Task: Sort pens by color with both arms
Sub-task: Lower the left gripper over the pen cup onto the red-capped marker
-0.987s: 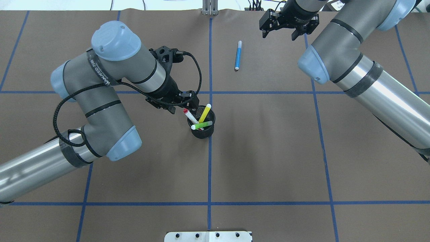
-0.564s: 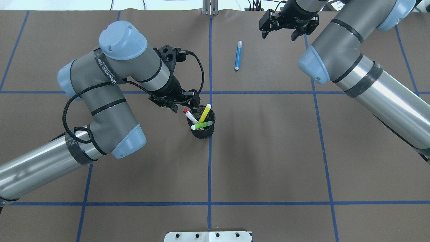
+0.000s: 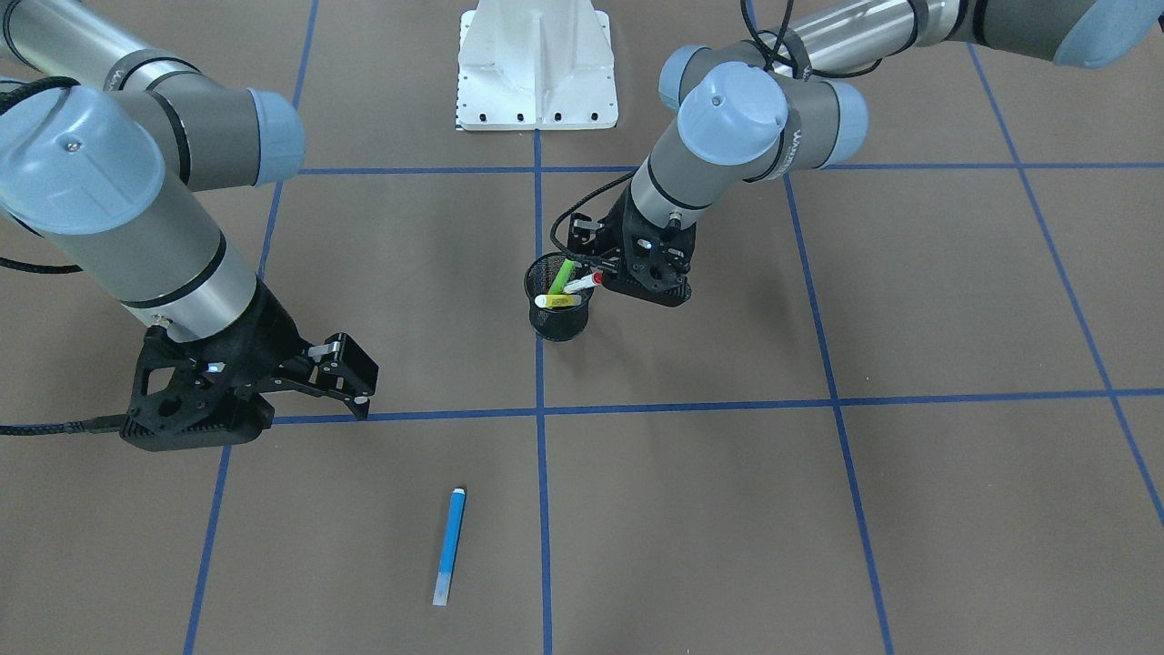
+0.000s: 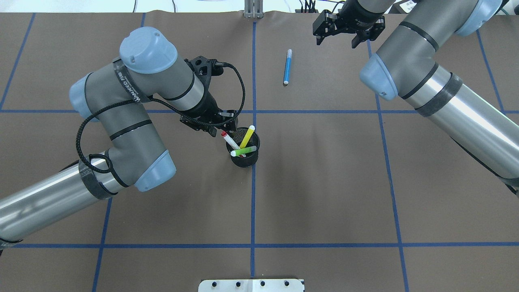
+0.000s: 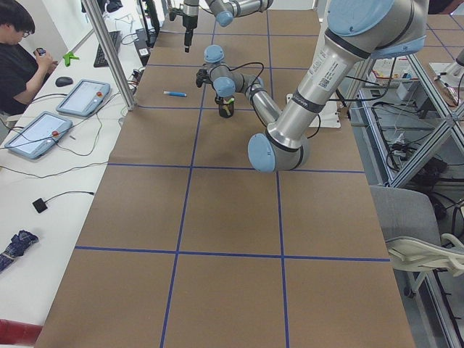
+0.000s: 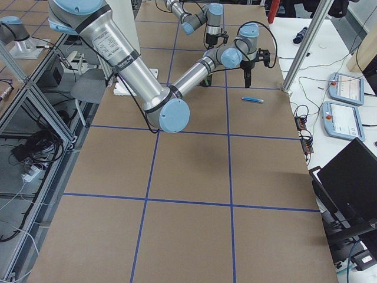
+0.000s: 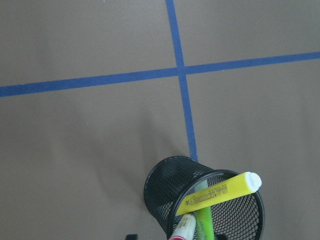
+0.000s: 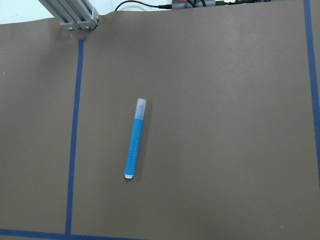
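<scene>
A black mesh cup (image 4: 243, 160) near the table's middle holds three pens: a yellow pen (image 4: 247, 137), a lime green pen (image 4: 243, 151) and a white pen with a red cap (image 4: 229, 139). My left gripper (image 4: 222, 126) is open just behind and left of the cup, its fingers close around the red cap. In the left wrist view the cup (image 7: 165, 190) and yellow pen (image 7: 220, 194) fill the lower right. The blue pen (image 4: 287, 67) lies flat on the far side. My right gripper (image 4: 336, 38) hovers open, right of the blue pen (image 8: 135, 145) and apart from it.
Blue tape lines divide the brown table cover into squares. The white bolted base (image 3: 536, 64) sits at the robot's edge. An aluminium post (image 4: 253, 8) stands at the far edge. A person (image 5: 22, 58) sits beside tablets at a side desk.
My left arm has barely moved, keeping its gripper close to the cup and the red-capped pen. The right gripper has stayed still. The pens have not moved.
</scene>
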### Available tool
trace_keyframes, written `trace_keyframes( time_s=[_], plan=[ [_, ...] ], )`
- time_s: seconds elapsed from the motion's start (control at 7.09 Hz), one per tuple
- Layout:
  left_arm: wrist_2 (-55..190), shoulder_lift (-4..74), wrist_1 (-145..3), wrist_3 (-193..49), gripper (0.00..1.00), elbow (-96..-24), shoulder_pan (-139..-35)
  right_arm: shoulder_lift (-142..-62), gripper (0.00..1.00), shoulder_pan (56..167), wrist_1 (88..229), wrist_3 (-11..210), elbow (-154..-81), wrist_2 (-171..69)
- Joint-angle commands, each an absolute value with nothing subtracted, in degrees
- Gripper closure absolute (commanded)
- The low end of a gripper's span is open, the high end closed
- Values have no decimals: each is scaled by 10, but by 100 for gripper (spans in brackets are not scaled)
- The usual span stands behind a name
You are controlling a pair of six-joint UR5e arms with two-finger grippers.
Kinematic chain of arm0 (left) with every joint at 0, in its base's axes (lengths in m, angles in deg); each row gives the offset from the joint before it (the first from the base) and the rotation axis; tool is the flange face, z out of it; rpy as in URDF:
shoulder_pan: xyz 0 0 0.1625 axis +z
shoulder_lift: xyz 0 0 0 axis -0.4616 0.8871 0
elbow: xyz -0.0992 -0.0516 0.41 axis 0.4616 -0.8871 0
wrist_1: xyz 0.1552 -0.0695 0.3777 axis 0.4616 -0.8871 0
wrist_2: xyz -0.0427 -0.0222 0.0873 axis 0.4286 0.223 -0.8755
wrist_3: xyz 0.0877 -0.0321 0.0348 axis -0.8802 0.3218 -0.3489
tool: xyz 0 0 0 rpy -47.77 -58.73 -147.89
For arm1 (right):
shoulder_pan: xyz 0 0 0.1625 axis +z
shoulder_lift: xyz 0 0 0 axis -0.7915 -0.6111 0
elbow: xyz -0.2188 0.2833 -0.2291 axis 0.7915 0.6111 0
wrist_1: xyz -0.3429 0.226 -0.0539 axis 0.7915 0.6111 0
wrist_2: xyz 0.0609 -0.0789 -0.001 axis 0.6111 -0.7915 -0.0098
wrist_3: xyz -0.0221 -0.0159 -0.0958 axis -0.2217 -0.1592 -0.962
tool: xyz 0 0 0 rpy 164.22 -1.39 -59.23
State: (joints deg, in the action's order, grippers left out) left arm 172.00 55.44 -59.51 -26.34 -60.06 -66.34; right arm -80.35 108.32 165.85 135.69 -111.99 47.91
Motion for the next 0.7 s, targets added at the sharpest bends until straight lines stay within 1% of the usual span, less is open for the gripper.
trace_keyframes(
  time_s=[0.0,0.42,0.56],
  plan=[
    [1720,556,-595,-262,46,-601,-662,-805,0,1085,1658,1357,-1120,479],
    [1720,556,-595,-262,47,-600,-656,-805,0,1089,1660,1357,-1120,479],
    [1720,556,-594,-262,51,-600,-655,-805,0,1089,1660,1357,-1120,479]
  ],
)
